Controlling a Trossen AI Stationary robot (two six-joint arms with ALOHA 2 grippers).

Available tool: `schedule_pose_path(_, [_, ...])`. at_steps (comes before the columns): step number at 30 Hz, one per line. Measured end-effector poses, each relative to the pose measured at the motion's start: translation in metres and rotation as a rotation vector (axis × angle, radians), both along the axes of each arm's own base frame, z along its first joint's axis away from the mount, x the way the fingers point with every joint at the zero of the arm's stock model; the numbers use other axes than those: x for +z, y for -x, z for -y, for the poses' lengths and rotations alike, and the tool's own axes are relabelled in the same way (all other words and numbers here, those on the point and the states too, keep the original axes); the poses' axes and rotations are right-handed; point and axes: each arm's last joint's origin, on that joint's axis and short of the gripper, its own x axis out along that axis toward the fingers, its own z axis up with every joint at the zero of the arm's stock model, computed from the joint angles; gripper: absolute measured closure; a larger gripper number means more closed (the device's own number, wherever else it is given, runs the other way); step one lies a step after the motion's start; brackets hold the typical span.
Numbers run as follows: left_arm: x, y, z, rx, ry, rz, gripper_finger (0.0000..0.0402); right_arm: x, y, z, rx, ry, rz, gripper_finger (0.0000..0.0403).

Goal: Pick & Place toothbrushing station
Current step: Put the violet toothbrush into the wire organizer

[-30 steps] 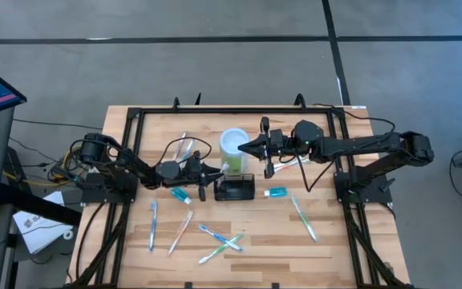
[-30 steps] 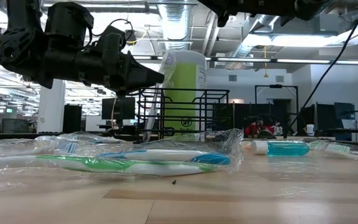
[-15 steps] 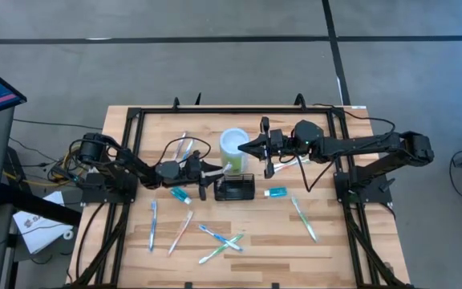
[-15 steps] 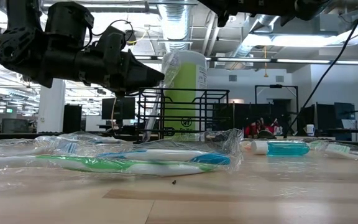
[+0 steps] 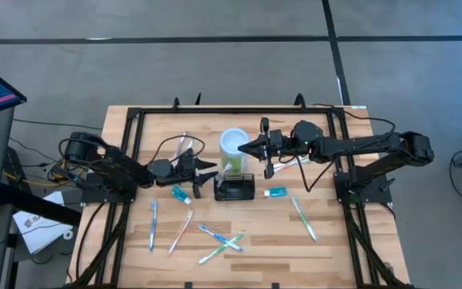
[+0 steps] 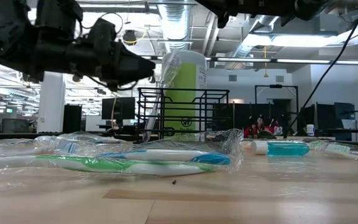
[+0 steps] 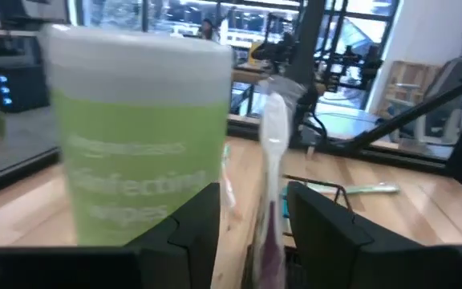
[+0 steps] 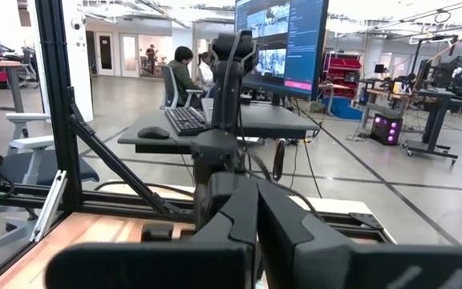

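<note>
High view showed the left gripper (image 5: 205, 170) at centre frame with its fingers parted and empty, just left of the toothbrushing station (image 5: 234, 189). One wrapped toothbrush (image 7: 273, 160) stood upright in that black mesh caddy, beside the green wipes canister (image 5: 233, 146). The right gripper (image 5: 245, 147) hung closed above the canister. Several toothbrushes (image 5: 184, 230) and two toothpaste tubes (image 5: 276, 193) lay loose on the table (image 5: 327, 241), so most placing looked undone.

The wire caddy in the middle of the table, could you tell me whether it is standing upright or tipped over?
Upright. The black wire caddy stands level on the table in the low view, its open top facing the overhead camera.
</note>
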Motion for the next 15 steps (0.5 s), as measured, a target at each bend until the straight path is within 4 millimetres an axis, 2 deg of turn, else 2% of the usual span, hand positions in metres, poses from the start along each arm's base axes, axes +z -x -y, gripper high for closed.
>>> schedule_pose_path(6, [0.006, 0.02, -0.005, 0.125, -0.002, -0.105, 0.0272, 0.0, 0.0, 0.0, 0.0, 0.003, 0.001, 0.0403])
schedule_pose_path(15, [0.014, 0.038, -0.016, 0.324, 0.019, -0.203, 0.0272, 0.0, 0.0, 0.0, 0.0, 0.007, 0.001, 0.0403])
